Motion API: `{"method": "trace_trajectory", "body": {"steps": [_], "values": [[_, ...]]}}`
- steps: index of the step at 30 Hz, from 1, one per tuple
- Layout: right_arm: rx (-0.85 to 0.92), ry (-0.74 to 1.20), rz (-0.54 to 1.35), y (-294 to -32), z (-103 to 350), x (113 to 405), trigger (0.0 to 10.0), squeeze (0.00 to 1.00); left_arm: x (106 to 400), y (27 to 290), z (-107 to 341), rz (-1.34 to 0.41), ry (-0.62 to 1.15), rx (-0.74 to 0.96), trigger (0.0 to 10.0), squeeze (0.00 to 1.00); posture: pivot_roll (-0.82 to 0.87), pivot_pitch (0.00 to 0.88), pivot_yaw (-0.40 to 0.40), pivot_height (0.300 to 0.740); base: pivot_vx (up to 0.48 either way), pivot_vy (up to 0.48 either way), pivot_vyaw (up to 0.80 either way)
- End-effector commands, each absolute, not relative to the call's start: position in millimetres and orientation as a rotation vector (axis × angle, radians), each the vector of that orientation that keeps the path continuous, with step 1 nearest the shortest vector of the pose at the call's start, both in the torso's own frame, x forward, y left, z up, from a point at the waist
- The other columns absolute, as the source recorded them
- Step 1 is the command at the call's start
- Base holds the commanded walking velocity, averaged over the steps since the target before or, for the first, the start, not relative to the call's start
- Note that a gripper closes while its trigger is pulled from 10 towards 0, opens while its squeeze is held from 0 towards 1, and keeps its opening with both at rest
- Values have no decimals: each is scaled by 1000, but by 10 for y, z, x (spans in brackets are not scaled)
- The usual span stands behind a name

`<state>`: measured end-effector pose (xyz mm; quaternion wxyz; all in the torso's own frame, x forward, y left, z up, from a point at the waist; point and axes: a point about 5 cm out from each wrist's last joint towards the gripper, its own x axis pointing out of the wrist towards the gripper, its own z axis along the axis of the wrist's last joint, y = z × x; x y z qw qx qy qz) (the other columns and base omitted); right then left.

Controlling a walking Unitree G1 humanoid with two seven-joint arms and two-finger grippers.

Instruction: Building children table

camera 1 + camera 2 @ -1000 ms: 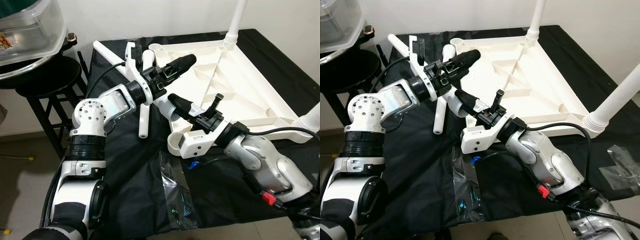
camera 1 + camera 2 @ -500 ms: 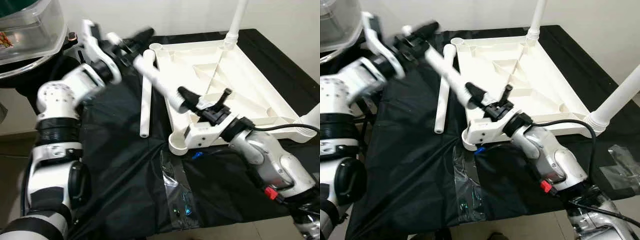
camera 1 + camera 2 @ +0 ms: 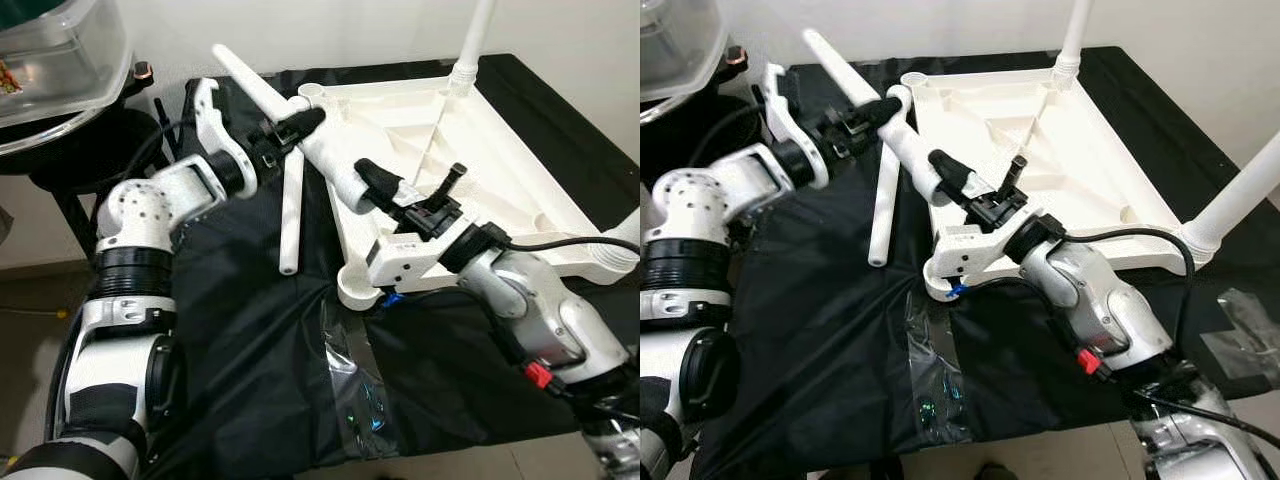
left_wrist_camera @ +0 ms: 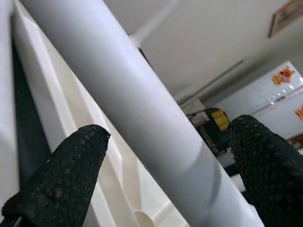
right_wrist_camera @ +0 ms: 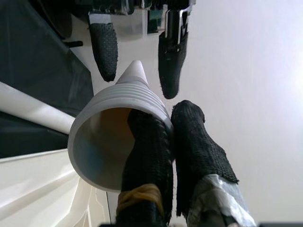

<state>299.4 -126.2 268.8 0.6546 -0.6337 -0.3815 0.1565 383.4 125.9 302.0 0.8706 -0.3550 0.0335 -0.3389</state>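
A room in a home, by the look of it; plain white walls (image 3: 330,30) fill the top of the frame, and a pale tiled floor (image 3: 30,330) shows at the lower left; a work table draped in black cloth (image 3: 260,380) takes up the middle, and on it lies a white plastic children's table top (image 3: 480,170), turned upside down; at the upper left a clear plastic storage bin (image 3: 60,60) rests on a black round stool (image 3: 100,160).
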Motion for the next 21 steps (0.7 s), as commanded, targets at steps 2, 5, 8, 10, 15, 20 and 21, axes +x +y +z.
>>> {"method": "trace_trajectory", "body": {"steps": [2,5,8,10,15,20,21], "values": [[-1424,-916,362,-1198,2723,2945,0,0,3877,1288,3053,-677,54,-765,10000,0,-71,185,31,740,0,0,0],[-1417,-911,390,-1165,2686,2941,0,0,3879,1273,3073,-681,49,-783,10000,0,-67,187,30,740,0,0,0],[-1408,-905,421,-1138,2642,2934,0,0,3866,1233,3091,-704,47,-799,10000,0,-64,188,28,740,0,0,0],[-1402,-905,448,-1112,2607,2920,0,0,3846,1185,3108,-742,51,-809,10000,0,-65,187,27,740,0,0,0],[-1397,-911,482,-1078,2581,2900,0,0,3791,1099,3101,-819,75,-781,10000,0,-66,186,25,740,0,0,0],[-1391,-912,523,-1053,2561,2882,0,0,3749,1049,3081,-863,102,-730,10000,0,-68,185,26,740,0,0,0],[-1392,-910,530,-1053,2555,2880,0,0,3744,1059,3093,-868,105,-714,8275,0,-69,184,25,740,0,0,0]]}}
